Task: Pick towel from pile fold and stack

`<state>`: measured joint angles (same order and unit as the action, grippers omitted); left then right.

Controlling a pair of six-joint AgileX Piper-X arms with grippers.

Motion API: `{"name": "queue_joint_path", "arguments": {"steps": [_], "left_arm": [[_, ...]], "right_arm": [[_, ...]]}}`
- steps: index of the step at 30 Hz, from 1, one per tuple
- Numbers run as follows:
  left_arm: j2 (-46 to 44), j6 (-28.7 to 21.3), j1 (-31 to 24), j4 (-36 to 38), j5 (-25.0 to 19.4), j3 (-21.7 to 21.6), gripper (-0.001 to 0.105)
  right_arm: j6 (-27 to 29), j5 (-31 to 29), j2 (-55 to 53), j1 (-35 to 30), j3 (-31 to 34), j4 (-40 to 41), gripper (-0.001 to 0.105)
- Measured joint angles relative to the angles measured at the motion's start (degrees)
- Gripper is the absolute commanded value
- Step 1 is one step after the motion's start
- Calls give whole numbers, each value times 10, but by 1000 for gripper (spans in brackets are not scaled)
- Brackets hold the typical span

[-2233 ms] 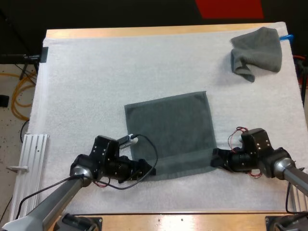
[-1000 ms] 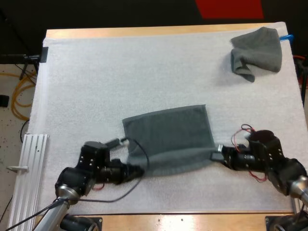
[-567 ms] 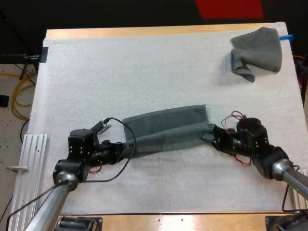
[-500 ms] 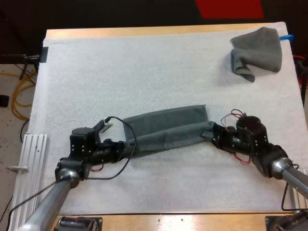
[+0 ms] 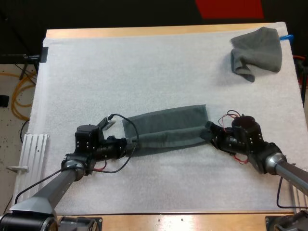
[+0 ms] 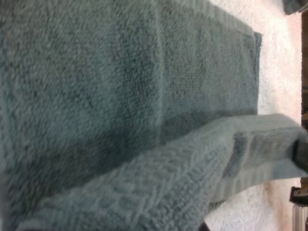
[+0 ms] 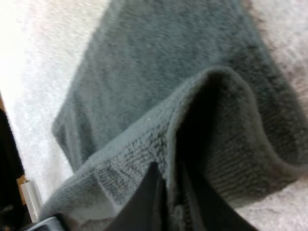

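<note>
My left gripper [image 5: 126,144] clenched on the towel [image 5: 168,124] at its near-left corner, my right gripper [image 5: 208,133] pinching the near-right, towel half-folded mid white mat [image 5: 120,72], crumpled towel [image 5: 257,50] at the mat's far-right corner.

wooden table [image 5: 144,32] – white mat [image 5: 120,72] | speckled floor [image 5: 10,137], seemingly yellow cables [image 5: 19,94] | aluminium rail [image 5: 30,161] | dark beyond

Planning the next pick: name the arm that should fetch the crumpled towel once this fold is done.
Right. The crumpled towel lies at the mat's far right, on the right gripper's side; the left gripper is across the half-folded towel, which both grip.
</note>
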<state>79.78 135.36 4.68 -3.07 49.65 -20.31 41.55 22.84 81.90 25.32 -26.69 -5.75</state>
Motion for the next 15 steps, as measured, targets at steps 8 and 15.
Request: {"name": "queue_joint_path", "arguments": {"steps": [8,15], "left_arm": [[0,-45,0,-20,0,0,38],[1,-55,0,-57,-29,-7,39]], "right_arm": [[0,9,22,0,0,-90,72],[0,3,42,0,0,-168,71]]}}
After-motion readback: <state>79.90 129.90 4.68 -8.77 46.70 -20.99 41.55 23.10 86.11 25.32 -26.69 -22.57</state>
